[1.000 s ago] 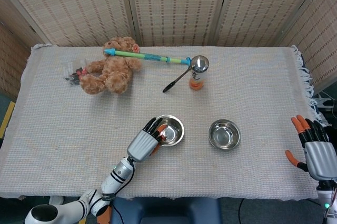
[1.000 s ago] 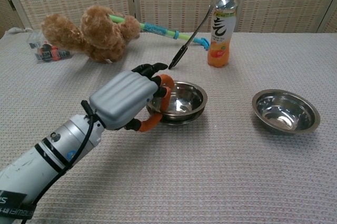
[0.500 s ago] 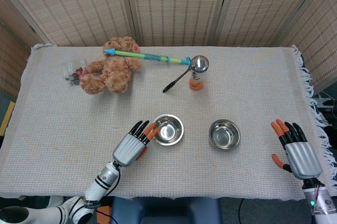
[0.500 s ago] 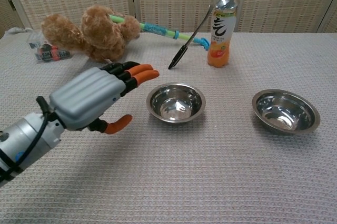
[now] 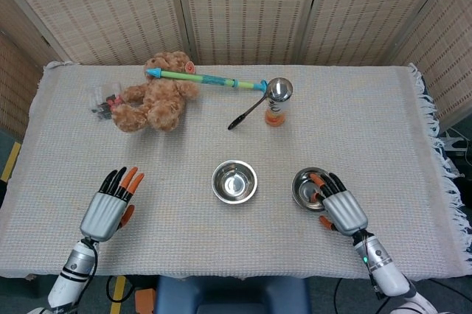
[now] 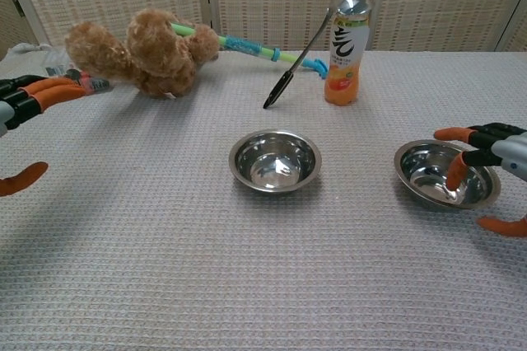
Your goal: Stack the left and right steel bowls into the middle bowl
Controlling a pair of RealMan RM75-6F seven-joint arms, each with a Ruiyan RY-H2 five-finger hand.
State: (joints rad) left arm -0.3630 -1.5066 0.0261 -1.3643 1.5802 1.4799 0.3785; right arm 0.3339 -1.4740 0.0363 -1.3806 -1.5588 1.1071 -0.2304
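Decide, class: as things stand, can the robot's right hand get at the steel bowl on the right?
Probably yes. The right hand already sits at the near rim of the right bowl, fingers reaching over its edge, with nothing lying between them. Whether it actually grips the rim yet is unclear. The middle bowl stands apart.

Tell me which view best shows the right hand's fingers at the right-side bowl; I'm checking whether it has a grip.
The chest view: from the side, the right hand shows fingers dipping over the rim of the right bowl, thumb outside. The head view shows the hand from above, its back hiding finger contact with the bowl. A grip can't be confirmed.
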